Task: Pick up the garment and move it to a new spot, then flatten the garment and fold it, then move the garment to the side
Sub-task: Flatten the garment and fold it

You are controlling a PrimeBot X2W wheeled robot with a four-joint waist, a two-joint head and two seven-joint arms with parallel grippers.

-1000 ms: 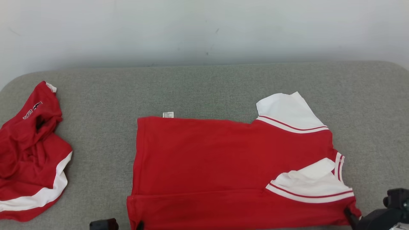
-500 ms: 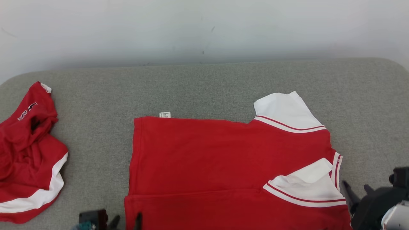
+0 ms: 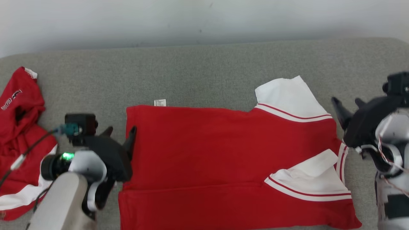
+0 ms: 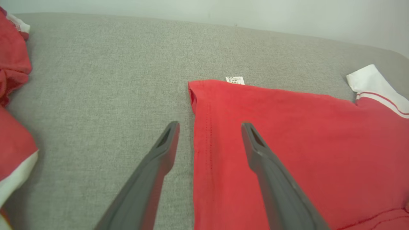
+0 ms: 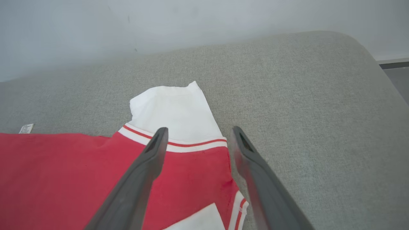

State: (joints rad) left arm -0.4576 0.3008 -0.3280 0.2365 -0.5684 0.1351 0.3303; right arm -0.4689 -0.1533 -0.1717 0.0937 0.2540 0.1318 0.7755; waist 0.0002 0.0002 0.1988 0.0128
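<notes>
Flanking garment (image 3: pixel 207 150) edges: left pincer (image 3: pixel 122 130), right pincer (image 3: pixel 346 101), parted.

Small white tag (image 3: pixel 160 102) poking out at far edge of the flat red garment (image 3: pixel 198 150); rows of tiny print, too small to read (same in both wrist views); white lettering (image 3: pixel 9 100) on crumpled red garment (image 3: pixel 19 127), partly folded under, illegible.

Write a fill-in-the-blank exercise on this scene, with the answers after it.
1. The flat garment lying on the grey surface is mostly ____.
2. The left claw and the right claw both stand ____, holding nothing.
3. The sleeve at its far edge is ____.
4. The crumpled garment lies on the robot's ____ side.
Missing words: red; open; white; left.
</notes>
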